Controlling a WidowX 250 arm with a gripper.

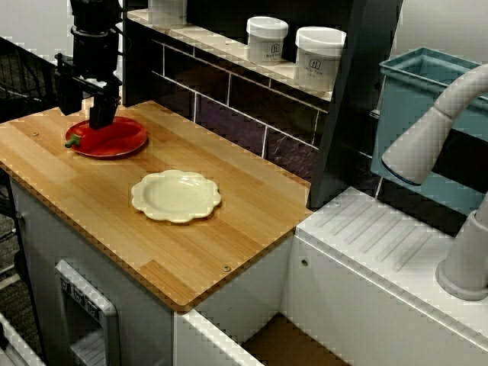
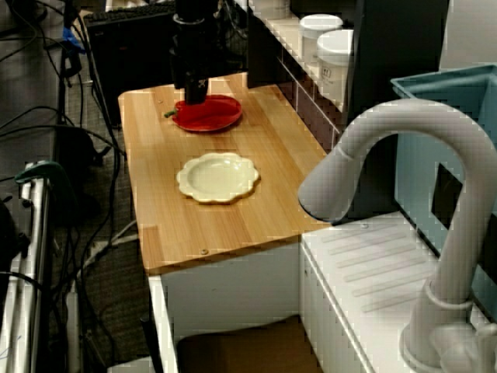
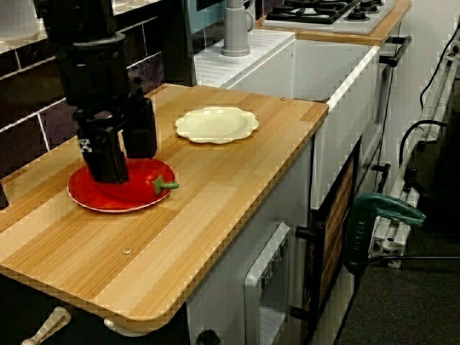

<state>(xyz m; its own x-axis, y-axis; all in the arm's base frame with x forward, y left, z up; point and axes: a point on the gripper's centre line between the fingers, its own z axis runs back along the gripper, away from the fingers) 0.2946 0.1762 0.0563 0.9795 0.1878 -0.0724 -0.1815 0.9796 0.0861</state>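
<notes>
One red pepper (image 3: 162,185) is being covered on the red plate (image 3: 108,205) by the gripper (image 3: 118,169), set low over it; the claw is apart. Ideally only the pepper's body will be pinched, never the plate's rim.

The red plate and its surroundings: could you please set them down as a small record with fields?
hand: down on the red plate, at the pepper; jaws apart
pepper: red, green stem, lying on the red plate
red plate: on the wooden counter
cream plate: empty, beside it, apart
jars: three white, on the shelf
</notes>
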